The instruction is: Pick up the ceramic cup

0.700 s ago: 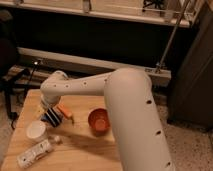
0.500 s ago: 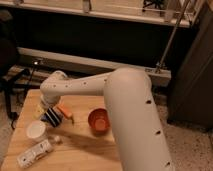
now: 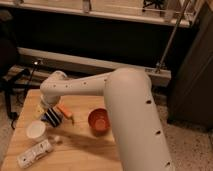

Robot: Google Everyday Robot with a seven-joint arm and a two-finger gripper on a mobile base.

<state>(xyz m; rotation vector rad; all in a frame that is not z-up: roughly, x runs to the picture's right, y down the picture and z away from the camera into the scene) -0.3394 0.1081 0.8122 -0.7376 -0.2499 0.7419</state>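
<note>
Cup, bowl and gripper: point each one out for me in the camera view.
cup (image 3: 36, 130): camera view, on its white inside.
bowl (image 3: 99, 121): camera view, on its orange inside.
gripper (image 3: 51, 118): camera view, between its fingertips; it sits beside the cup, on the bowl's side.

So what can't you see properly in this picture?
Camera view:
- Table: its right side is hidden behind the robot's white arm; its near edge is cut off by the picture's bottom.
- Gripper, just right of the ceramic cup: whether it touches the cup cannot be told; it is dark there.
- Small orange thing beside the gripper: too small to name.
- Bottle: label too small to read.
</note>
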